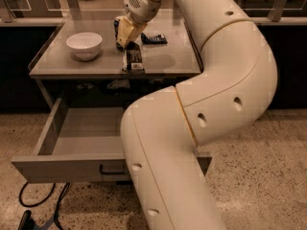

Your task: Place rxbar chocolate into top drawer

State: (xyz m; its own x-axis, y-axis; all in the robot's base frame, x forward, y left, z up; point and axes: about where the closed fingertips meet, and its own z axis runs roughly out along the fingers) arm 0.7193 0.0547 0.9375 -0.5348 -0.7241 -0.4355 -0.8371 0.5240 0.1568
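Observation:
The rxbar chocolate [133, 60], a dark bar with pale print, hangs lengthwise from my gripper [126, 38] over the front edge of the grey table [62, 66]. The gripper's pale fingers [124, 31] are closed on the bar's upper end. The top drawer [57, 169] stands pulled open below the table. Its grey inside [86, 128] is bare where it shows, and its dark handle [113, 170] is on the front panel. My large white arm [201, 104] covers the drawer's right half.
A white bowl [84, 45] sits on the table's left. A dark blue snack packet [154, 38] lies behind the gripper, to its right. A dark can [116, 27] stands partly hidden behind the gripper. Black cables [41, 206] lie on the speckled floor at bottom left.

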